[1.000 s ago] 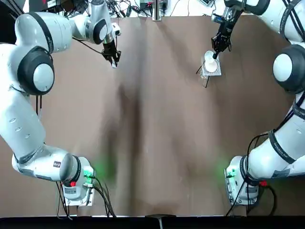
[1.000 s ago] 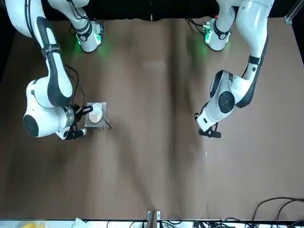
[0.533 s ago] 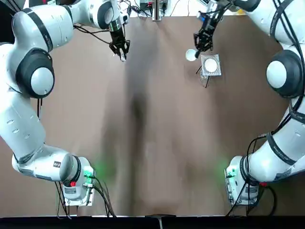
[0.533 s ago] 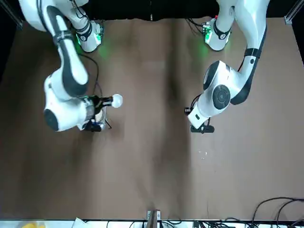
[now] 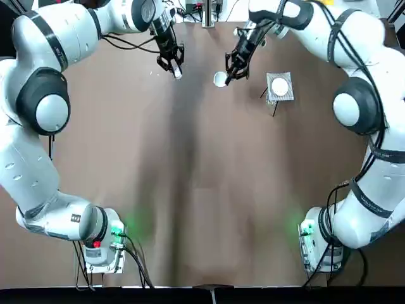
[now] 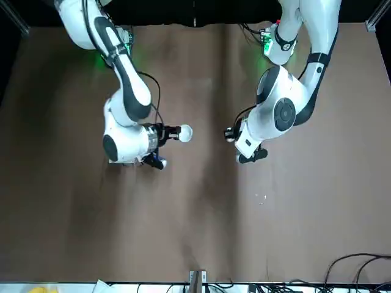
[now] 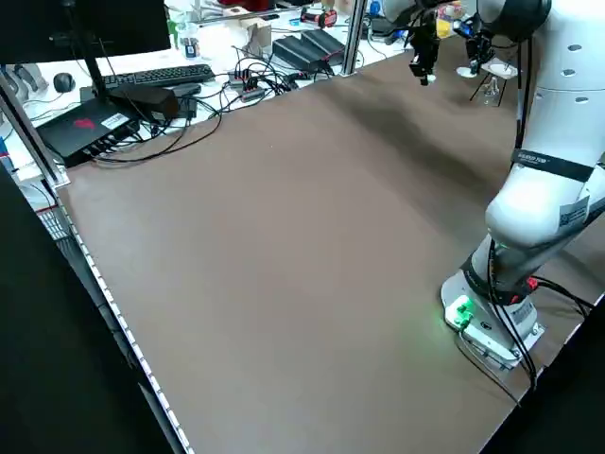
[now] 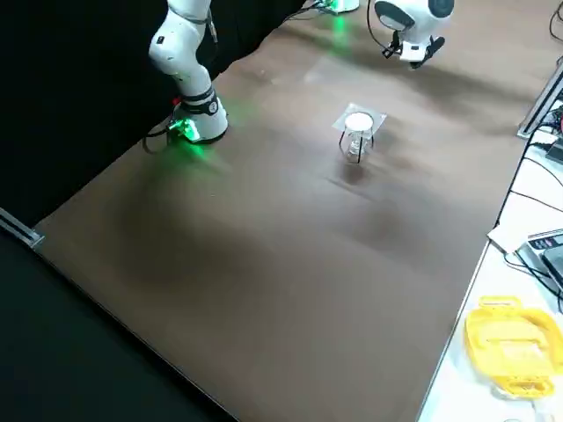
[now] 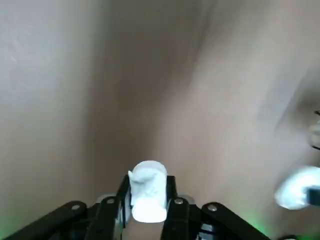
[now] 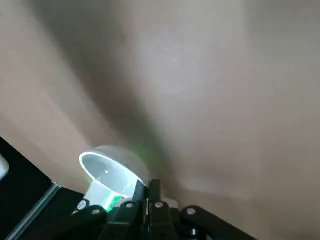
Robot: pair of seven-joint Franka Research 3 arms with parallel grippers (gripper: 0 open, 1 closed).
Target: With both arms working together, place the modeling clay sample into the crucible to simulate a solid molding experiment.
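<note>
In the overhead picture, the right hand [image 5: 237, 69] has swung away from the square mesh stand [image 5: 288, 95] at upper right and carried the crucible [image 5: 219, 79] to the upper middle of the frame. The left hand [image 5: 172, 58], at upper left of centre, has edged inward to meet it, so the gap between the two has shrunk and the job has turned from fetching the cup to bringing cup and clay together. The right hand is closed on the cup's rim, its fingers nearly together; the bowl hangs out to one side, well above the table [image 5: 209, 164], and its mouth seems to face mostly upward. The left hand is closed too, pinching a white lump that I take to be the modeling clay sample [image 9: 149, 192], at the lower middle of the left wrist picture. The clay is outside the crucible, the two apart. Next, I judge, the lump must come over the mouth before release; let go early, it could strike the rim or drop onto the table.
</note>
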